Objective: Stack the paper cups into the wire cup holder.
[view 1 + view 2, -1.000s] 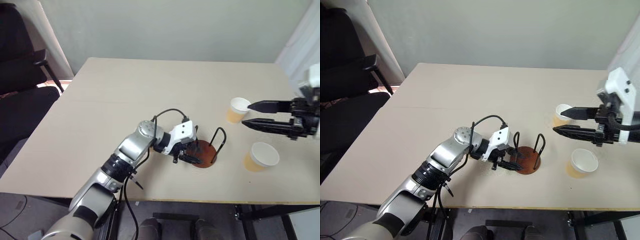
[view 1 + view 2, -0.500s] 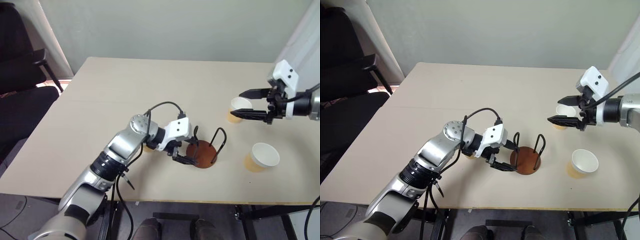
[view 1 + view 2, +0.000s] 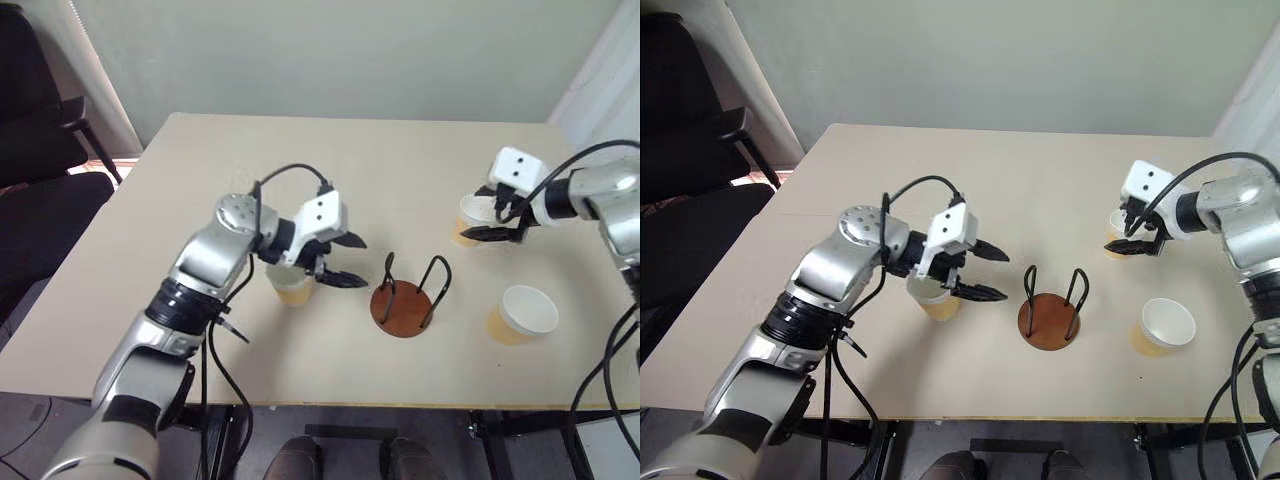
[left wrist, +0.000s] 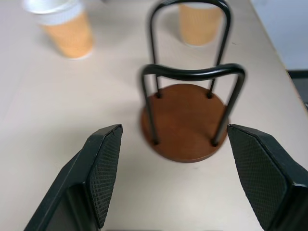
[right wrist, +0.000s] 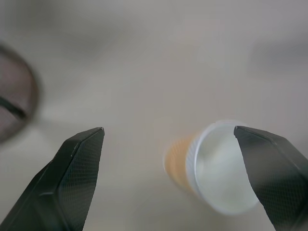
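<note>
Cups: three paper cups stand upright on the table (image 3: 200, 200), none yet in the holder. The far cup (image 3: 470, 222) sits toward the table's right side, the near cup (image 3: 522, 314) closer to the front edge, and the third cup (image 3: 936, 300) left of the holder.
Handling: likely very light and thin-walled, easy to crush or tip; a gentle pinch across the wall just under the rim looks safest.
Holder: the wire cup holder (image 3: 402, 308) stands empty between the third cup and the two on the right, its disc flat on the table and both loops upright.
Right gripper (image 3: 492, 222): jaws wide apart, hovering right at the far cup; in its wrist view the cup's rim lies near one finger, not centred in the gap.
Left gripper (image 3: 985, 272): jaws apart and empty, above the third cup, pointing toward the holder, well clear of it.
Next: probably centring the right jaws on the far cup before closing.
</note>
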